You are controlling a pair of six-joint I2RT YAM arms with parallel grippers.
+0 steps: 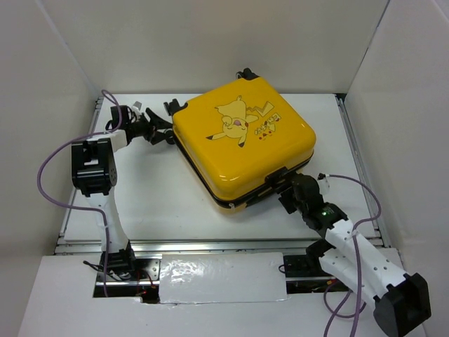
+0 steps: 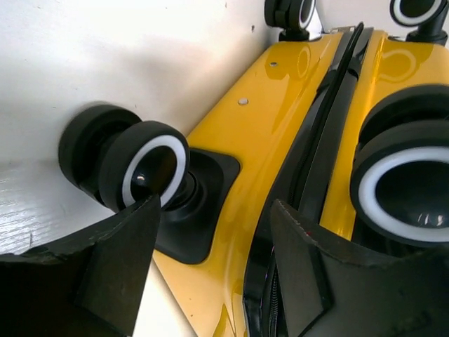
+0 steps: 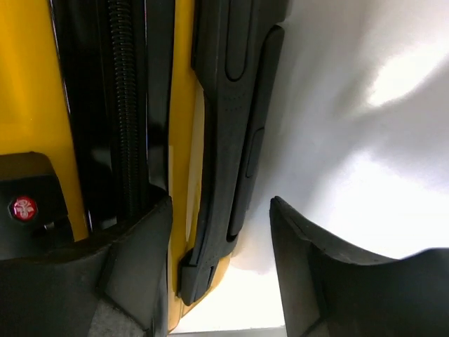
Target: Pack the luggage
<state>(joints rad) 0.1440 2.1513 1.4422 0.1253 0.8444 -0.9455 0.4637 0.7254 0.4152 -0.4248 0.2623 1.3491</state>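
The luggage [image 1: 242,144], a bright-yellow hard-shell case with a Pikachu on its lid, lies flat and closed on the white table [image 1: 161,196]. My left gripper [image 1: 158,131] is at its wheel end, open. In the left wrist view the left gripper [image 2: 217,267] has the lower yellow shell [image 2: 231,168] between its fingers, beside a black wheel [image 2: 144,165] and the zipper seam [image 2: 316,140]. My right gripper [image 1: 287,191] is at the near right side, open. In the right wrist view the right gripper [image 3: 221,260] has the black handle [image 3: 224,140] between its fingers, with a gap to the right finger.
White walls enclose the table on the left, back and right. Further wheels [image 2: 403,182] stick out at the case's wheel end. A red lock button [image 3: 23,208] sits next to the zipper [image 3: 123,105]. Purple cables [image 1: 52,165] hang from both arms.
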